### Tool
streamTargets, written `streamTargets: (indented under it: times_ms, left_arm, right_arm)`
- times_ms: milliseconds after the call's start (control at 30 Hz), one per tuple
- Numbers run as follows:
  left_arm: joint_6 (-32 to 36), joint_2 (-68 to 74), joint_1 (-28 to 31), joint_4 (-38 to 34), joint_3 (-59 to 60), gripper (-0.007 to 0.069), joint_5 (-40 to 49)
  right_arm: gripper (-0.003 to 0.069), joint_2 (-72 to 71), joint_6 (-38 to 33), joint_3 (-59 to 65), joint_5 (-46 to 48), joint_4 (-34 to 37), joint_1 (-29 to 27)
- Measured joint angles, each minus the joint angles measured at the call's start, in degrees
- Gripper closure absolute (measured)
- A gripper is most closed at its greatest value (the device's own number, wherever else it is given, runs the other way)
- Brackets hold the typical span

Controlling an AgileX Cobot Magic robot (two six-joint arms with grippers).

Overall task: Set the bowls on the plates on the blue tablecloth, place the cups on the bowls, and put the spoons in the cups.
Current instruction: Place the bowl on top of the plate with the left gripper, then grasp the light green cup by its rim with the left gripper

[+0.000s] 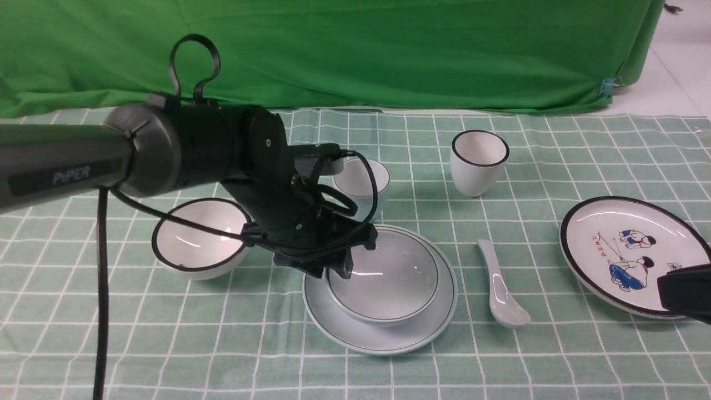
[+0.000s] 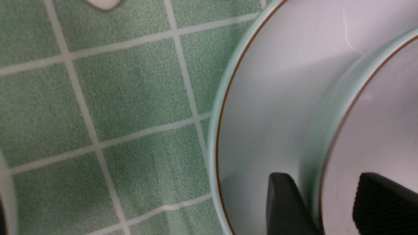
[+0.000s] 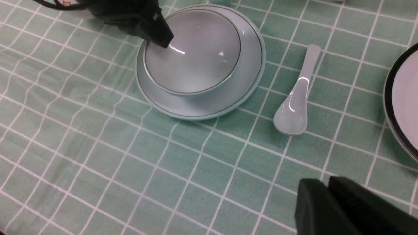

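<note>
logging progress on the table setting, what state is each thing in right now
pale blue bowl: upright on the pale blue plate, empty
white bowl: on the tablecloth, empty
pale blue cup: upright on the tablecloth
white cup: upright on the tablecloth, empty
cartoon plate: bare
pale spoon: lying on the tablecloth, scoop up
left gripper: jaws open astride the pale blue bowl's rim
right gripper: jaws shut, empty

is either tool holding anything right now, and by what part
Nothing looks gripped. The left tool straddles the blue bowl at its rim, with a gap on the inner side. The right tool is shut and empty.
</note>
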Motion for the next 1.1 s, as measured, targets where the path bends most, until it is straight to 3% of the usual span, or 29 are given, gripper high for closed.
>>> streamTargets:
  times_ms: [133, 367, 900, 1067, 1100]
  left_arm:
    - [-5.41, -0.75, 0.0, 5.96, -6.83, 0.0169, 4.67]
    - [-8.04, 1.85, 1.9, 9.88, -20.82, 0.0107, 4.97]
    - [-7.57, 15.82, 4.41, 4.56, -25.86, 0.0105, 0.07]
    - [-7.39, 16.96, 4.41, 4.56, -25.91, 0.0189, -1.16]
    - [-7.39, 17.39, 4.41, 4.56, -25.91, 0.0248, -1.11]
  right_arm:
    - [0.0569, 0.0, 0.0, 0.0, 0.0, 0.0, 0.0]
    - [0.0569, 0.0, 0.0, 0.0, 0.0, 0.0, 0.0]
    - [0.0569, 0.0, 0.0, 0.0, 0.23, 0.0, 0.0]
    - [0.0569, 0.0, 0.0, 0.0, 0.28, 0.0, 0.0]
    - [0.0569, 0.0, 0.0, 0.0, 0.28, 0.0, 0.0]
